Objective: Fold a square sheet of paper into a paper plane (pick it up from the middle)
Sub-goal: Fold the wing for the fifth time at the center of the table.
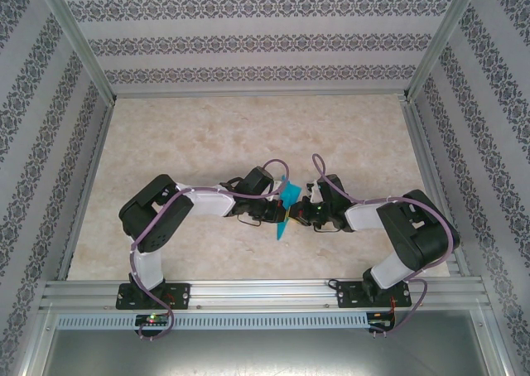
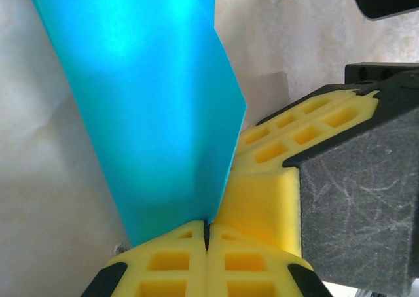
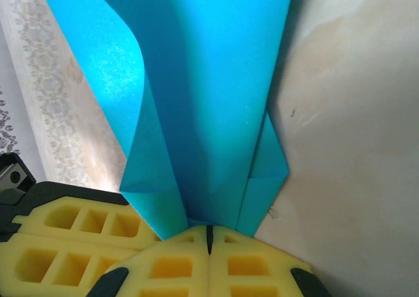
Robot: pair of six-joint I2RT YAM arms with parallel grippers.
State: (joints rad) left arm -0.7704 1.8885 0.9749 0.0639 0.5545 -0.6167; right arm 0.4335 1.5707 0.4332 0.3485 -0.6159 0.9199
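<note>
The square sheet of paper (image 1: 286, 204) is teal-blue and folded, and it stands on edge above the table's middle between both arms. In the right wrist view the paper (image 3: 209, 81) shows a centre crease and a flap turned in on each side. My left gripper (image 2: 207, 237) is shut on the paper's (image 2: 150, 114) lower edge. My right gripper (image 3: 209, 237) is shut on the fold at its base. The two grippers meet almost tip to tip, the left gripper (image 1: 276, 215) and the right gripper (image 1: 301, 214) on either side of the sheet. The right gripper's yellow fingers (image 2: 288, 137) press close beside the paper.
The marbled beige table (image 1: 207, 136) lies under the paper. Patterned walls and an aluminium frame (image 1: 257, 289) enclose the workspace. The left gripper's yellow fingers (image 3: 65, 241) sit just left of my right jaws.
</note>
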